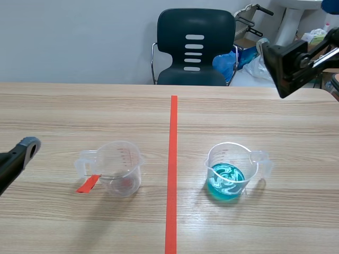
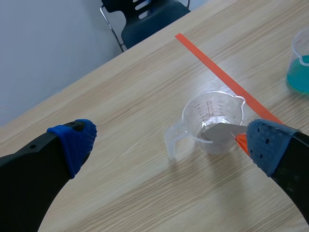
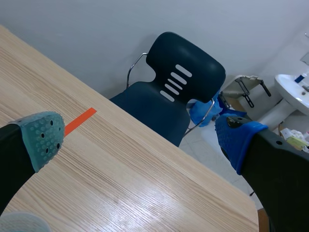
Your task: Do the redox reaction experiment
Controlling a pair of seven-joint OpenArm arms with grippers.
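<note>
Where a tape line (image 1: 172, 159) halves the table (image 1: 63, 106), the left gripper (image 2: 171, 142), wide and empty, is raised at near left, the clear cup (image 1: 119, 166) holding a grey strip (image 2: 219, 131) to its right; the right gripper (image 3: 140, 137), likewise wide, hangs far right, well apart from the blue-liquid cup (image 1: 233, 156).

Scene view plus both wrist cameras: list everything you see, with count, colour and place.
table: one, light wood.
tape line: one, orange-red, down the table's middle.
left cup: one, clear, left of the tape line.
strip: one, grey with orange-red end, leaning in the left cup.
right cup: one, clear, right of the tape line.
liquid: blue, in the right cup.
chair: one, dark, beyond the table.
left gripper: open, raised, near the left cup.
right gripper: open, raised at far right.
</note>
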